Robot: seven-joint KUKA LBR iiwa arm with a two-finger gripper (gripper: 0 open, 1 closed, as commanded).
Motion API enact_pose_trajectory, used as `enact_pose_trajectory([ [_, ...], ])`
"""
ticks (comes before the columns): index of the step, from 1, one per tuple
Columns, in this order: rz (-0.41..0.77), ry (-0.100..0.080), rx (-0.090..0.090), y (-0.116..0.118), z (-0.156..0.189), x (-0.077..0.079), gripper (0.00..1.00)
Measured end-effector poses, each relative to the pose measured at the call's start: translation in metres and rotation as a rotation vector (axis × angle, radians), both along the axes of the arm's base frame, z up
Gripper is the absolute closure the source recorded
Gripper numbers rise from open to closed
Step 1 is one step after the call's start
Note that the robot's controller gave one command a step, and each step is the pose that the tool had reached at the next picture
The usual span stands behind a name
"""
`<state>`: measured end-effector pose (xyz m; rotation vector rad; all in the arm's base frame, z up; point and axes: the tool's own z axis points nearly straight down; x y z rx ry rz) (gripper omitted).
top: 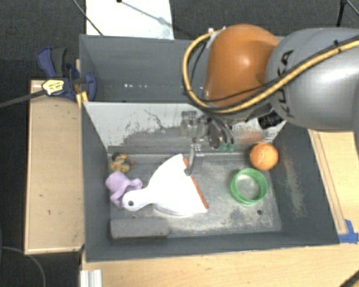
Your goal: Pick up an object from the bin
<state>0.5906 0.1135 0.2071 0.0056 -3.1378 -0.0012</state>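
Camera view looks down on the grey bin (296, 187); the arm's orange cover (239, 61) hides part of its back wall. The hand (190, 163) is low at the upper edge of a white scoop (170, 191) in the bin's middle. Whether the hand is open or closed cannot be told. A green ring (236, 189), purple toy (115, 185) and orange ball (263, 156) lie nearby.

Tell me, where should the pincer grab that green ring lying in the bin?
Probably across the band of the green plastic ring on its left side in the view, straight down from above: it lies flat, hole upward, and the small orange ball crowds its upper right.
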Motion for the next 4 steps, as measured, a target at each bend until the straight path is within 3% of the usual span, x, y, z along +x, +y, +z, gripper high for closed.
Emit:
enact_pose_trajectory([
  [1, -0.002, -0.007, 0.001, -0.001, 0.005, 0.001, 0.0],
  [2, 0.086, -0.011, 0.001, 0.006, -0.047, -0.005, 0.0],
  [3, 0.129, -0.007, 0.001, 0.012, -0.084, -0.073, 0.0],
  [4, 0.132, 0.003, -0.001, 0.034, -0.043, -0.089, 0.0],
])
